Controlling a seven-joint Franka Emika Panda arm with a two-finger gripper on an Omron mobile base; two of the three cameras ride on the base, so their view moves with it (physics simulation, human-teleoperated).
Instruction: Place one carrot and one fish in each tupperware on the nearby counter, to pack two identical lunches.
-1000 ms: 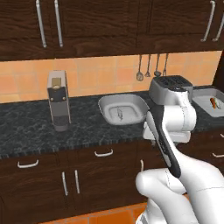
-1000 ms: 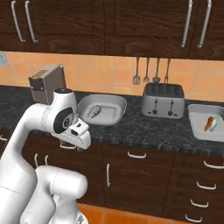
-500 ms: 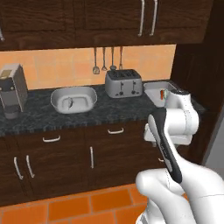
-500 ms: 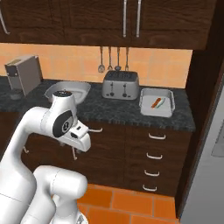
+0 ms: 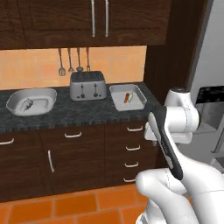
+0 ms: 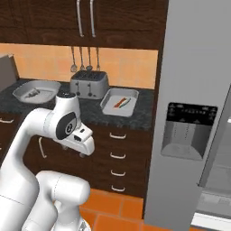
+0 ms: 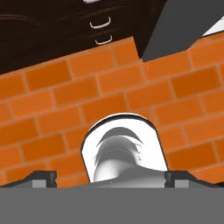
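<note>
Where toaster (image 5: 88, 85) divides them: two shallow grey tupperware (image 5: 127, 97); carrot (image 5: 127, 97) inside.

both base views look forward and down from behind the arm, sharing the counter (image 5: 83, 114) (image 6: 144, 104); the hand view faces the floor (image 7: 57, 109), close.

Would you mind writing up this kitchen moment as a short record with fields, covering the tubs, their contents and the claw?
rectangular tupperware: on the counter, right of the toaster; holds a carrot and a fish
oval tupperware: left of the toaster; holds a small grey item, probably a fish
fridge: grey, right of the counter, with a door dispenser panel
claw: open, empty, pointing down at the orange brick floor
lunches packed: only the rectangular tub shows both items so far
</note>
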